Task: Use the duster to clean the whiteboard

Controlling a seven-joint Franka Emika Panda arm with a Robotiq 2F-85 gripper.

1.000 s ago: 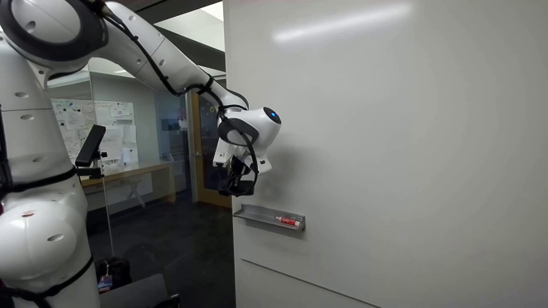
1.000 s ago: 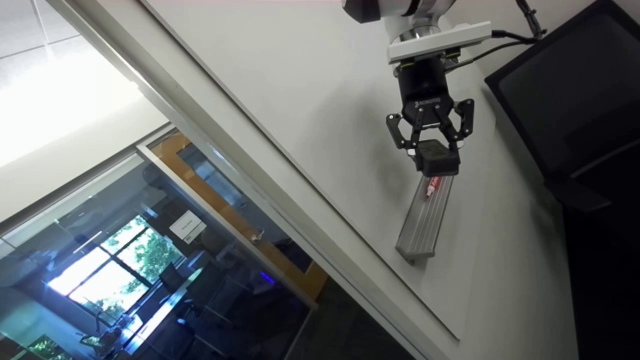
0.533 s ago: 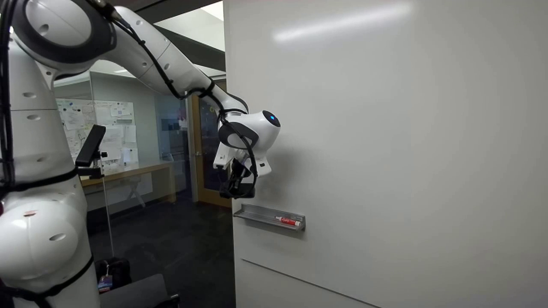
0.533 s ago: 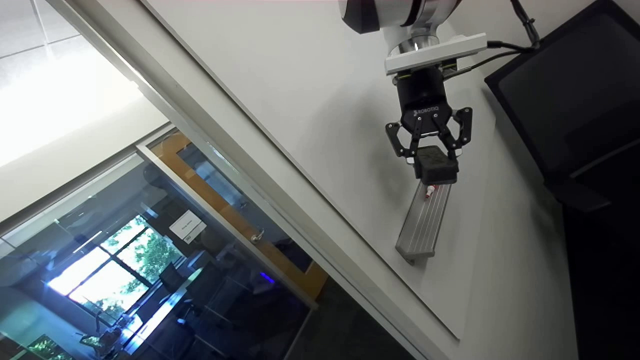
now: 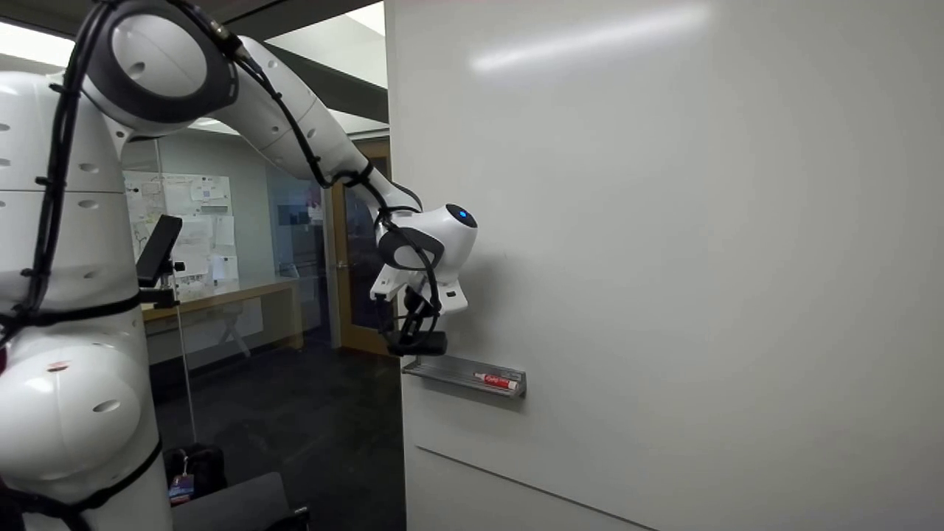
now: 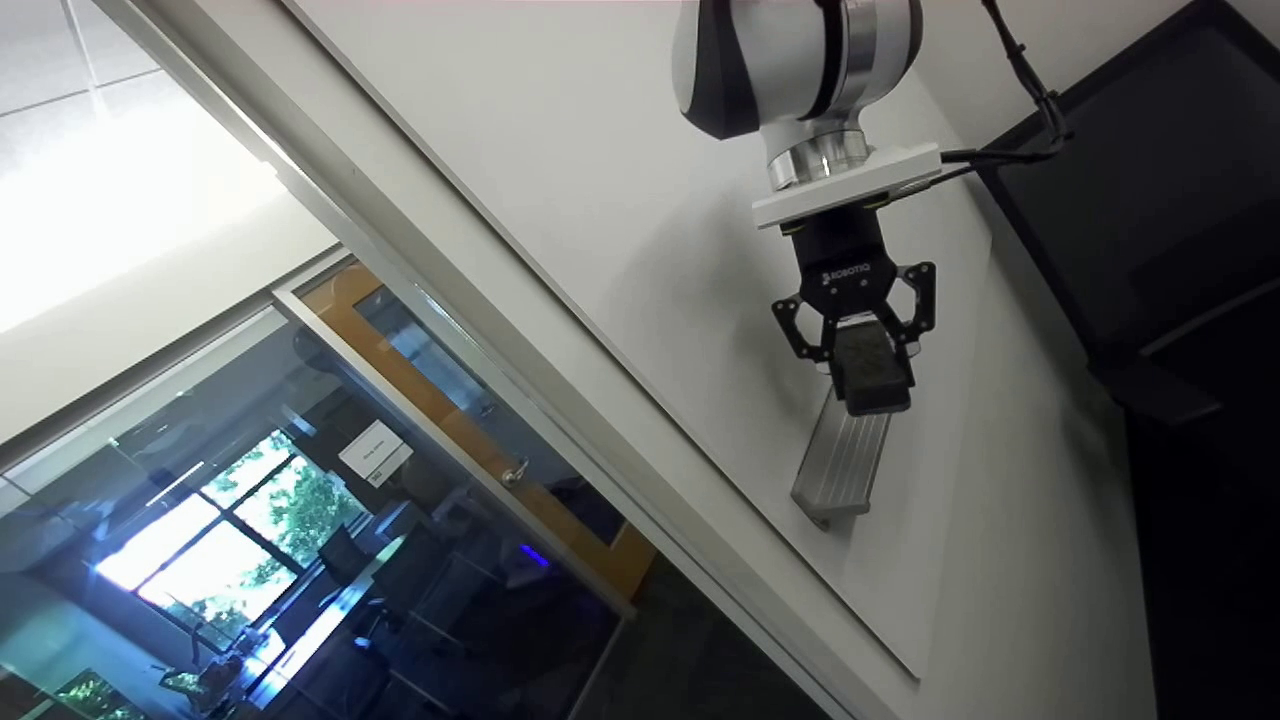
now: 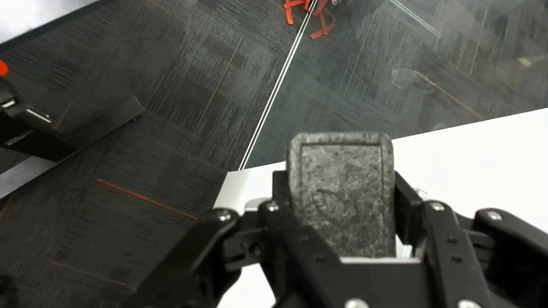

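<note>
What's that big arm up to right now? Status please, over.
Gripper shut on duster. Contact with whiteboard: can't tell. Possibly in the way: ledge, red marker lying on it.

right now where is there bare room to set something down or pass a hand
In an exterior view, the ledge is bare from the red marker to its left end. A hand could likely pass along the whiteboard between ledge and right picture edge. Crowded: by the ledge, where the claw hangs holding the duster; the gap between isn't clear.
</note>
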